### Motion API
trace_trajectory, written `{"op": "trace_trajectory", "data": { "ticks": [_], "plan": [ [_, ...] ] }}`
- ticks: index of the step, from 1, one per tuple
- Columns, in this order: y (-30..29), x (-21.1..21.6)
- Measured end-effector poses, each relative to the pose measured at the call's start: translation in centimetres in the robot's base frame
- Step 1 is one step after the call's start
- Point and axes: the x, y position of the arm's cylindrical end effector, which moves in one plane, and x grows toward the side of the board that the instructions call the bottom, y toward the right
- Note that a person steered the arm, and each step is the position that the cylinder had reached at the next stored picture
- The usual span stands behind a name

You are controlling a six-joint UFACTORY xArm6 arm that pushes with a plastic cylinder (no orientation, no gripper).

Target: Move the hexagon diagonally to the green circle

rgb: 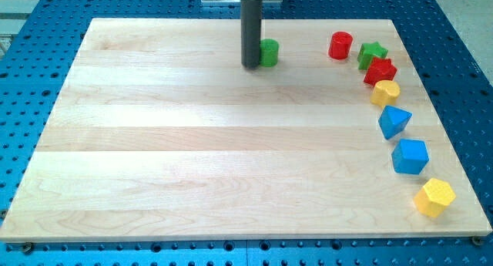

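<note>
Gripperless rod, my tip (pixel 252 65) touching green circle (pixel 269 52), pale wooden board (pixel 192 143), blue perforated table (pixel 462 81)

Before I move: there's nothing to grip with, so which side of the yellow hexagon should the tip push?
Probably the lower-right face of the yellow hexagon, approached from the view's bottom right: the green circle lies up-left. My tip sits just left of that circle; the blue cube crowds the path.

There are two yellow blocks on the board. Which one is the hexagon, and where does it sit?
The yellow hexagon is the one lowest at the view's right, below the blue cube. The other yellow block sits higher, beside the red block.
</note>
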Motion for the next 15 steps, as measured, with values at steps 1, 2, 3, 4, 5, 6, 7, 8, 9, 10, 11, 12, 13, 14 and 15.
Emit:
{"op": "trace_trajectory", "data": {
  "ticks": [1, 2, 3, 4, 5, 6, 7, 8, 9, 10, 11, 12, 13, 14, 15],
  "plan": [
    [2.7, -0.1],
    [-0.2, 3.1],
    [4.4, 8.6],
    [9.4, 9.8],
    [9.9, 9.9],
    [10.2, 12.9],
    [10.5, 20.2],
    [14.1, 29.2],
    [14.9, 31.0],
    [18.0, 30.9],
    [22.8, 30.9],
    [28.1, 30.8],
    [29.2, 29.8],
    [20.8, 28.7],
    [11.9, 27.7]
  ]
}}
